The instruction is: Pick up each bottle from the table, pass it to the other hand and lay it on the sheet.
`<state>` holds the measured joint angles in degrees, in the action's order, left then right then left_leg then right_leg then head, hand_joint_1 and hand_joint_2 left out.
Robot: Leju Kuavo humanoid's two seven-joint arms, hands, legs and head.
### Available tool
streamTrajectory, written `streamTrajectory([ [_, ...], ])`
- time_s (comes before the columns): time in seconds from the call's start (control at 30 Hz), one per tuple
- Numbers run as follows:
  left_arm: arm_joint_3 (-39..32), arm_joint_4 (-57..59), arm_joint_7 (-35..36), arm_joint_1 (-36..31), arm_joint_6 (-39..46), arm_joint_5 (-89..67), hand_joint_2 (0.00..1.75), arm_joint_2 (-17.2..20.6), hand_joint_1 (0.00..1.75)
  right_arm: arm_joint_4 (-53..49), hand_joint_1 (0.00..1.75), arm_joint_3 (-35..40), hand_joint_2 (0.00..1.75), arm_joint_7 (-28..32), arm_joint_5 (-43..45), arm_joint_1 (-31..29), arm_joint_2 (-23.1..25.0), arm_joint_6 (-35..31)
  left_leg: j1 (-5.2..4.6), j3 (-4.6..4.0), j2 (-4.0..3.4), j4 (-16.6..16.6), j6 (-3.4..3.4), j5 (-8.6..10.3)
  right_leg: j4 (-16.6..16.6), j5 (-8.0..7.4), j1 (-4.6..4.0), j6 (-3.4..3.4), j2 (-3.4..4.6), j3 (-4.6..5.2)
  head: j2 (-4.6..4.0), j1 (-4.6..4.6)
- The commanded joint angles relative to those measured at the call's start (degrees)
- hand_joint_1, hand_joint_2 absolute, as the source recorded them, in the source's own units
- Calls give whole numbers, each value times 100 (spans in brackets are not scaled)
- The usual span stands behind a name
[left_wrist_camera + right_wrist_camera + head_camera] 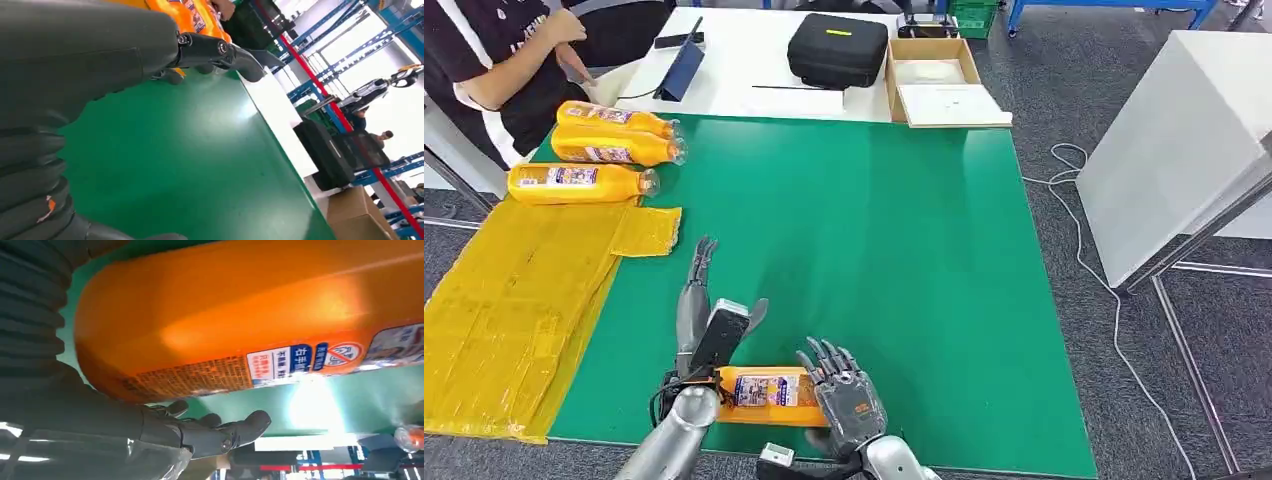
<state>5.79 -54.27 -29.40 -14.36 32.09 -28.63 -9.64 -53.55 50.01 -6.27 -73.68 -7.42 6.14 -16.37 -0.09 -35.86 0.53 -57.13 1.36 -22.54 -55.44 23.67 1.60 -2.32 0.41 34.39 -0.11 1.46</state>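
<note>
The table top (874, 230) is showing bright green. The sheet (514, 300) is looking yellow and crinkly. The three bottles (594, 150) at the far corner are glowing orange-yellow, with labels in blue and white. The bottle (769, 392) near the hands is showing orange, with a blue, white and red label. The case (837, 48) is looking black.

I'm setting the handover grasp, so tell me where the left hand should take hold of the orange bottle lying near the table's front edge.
Probably the bare end nearer the left hand. The orange bottle lies on its side across the green table, and the right hand already covers its other end. Come from above with fingers across the round body, clear of the right hand.
</note>
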Motion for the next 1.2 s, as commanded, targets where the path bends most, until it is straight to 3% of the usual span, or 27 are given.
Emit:
streamTrajectory([
  [0.03,-178,-157,76,117,-78,-42,175,-59,0,823,0,36,175,-159,-390,-86,302,246,12,36,-2,-3,-18,-15,4,13,-15,29,-10,-42,0,0],
  [0.37,-239,-104,58,10,-144,25,175,-110,0,1710,3,117,175,-462,-845,-435,436,837,15,43,2,8,-20,7,11,-11,-10,39,-7,-34,0,-2],
  [0.47,-232,-101,58,-1,-151,25,175,-114,0,1733,5,123,175,-436,-846,-430,403,828,19,58,5,9,-40,-10,13,-7,-9,50,-9,-37,0,0],
  [0.53,-232,-101,58,-1,-151,25,175,-114,0,1733,5,123,175,-436,-846,-430,403,828,27,51,13,-2,-44,-9,2,-5,-15,68,-25,17,0,0],
  [0.63,-232,-101,58,-1,-151,25,175,-114,0,1733,5,123,175,-436,-846,-430,403,828,33,89,-14,13,-33,-28,14,-6,-20,58,12,-10,0,2],
  [0.8,-232,-101,58,-1,-151,25,175,-114,0,1733,5,123,175,-436,-846,-430,403,828,47,107,-9,15,-45,-20,17,-13,-35,71,5,-26,0,0],
  [0.83,-232,-101,58,-1,-151,25,175,-114,0,1733,12,123,175,-436,-846,-430,403,828,51,103,-6,17,-47,-16,19,-16,-38,76,1,-23,0,0],
  [0.93,-210,-99,-4,32,-119,126,175,-88,0,1885,65,100,175,-424,-729,-468,380,1027,52,101,-6,17,-48,-13,18,-18,-39,78,0,-20,0,0],
  [0.97,-202,-131,-33,76,-107,171,175,-67,0,1895,108,73,175,-342,-640,-472,348,1057,53,106,-7,16,-48,-14,17,-18,-39,77,3,-24,0,0],
  [1.0,-186,-149,-58,104,-103,206,175,-47,0,1908,134,55,175,-262,-554,-487,335,1103,53,113,-12,14,-46,-17,15,-17,-39,74,10,-29,0,2],
  [1.03,-186,-162,-81,122,-95,248,175,-37,0,1922,145,48,175,-208,-493,-509,328,1130,53,83,-5,19,-51,-5,21,-26,-41,85,-5,-3,0,2],
  [1.07,-184,-182,-109,144,-92,291,175,-22,0,1944,161,15,175,-157,-398,-539,337,1126,54,108,-8,17,-48,-12,18,-20,-40,78,3,-27,0,2],
  [1.2,-182,-203,-145,145,-107,353,175,-14,0,2076,171,20,175,-89,-265,-672,358,1178,58,121,-20,15,-48,-17,17,-18,-43,75,19,-38,0,0],
])
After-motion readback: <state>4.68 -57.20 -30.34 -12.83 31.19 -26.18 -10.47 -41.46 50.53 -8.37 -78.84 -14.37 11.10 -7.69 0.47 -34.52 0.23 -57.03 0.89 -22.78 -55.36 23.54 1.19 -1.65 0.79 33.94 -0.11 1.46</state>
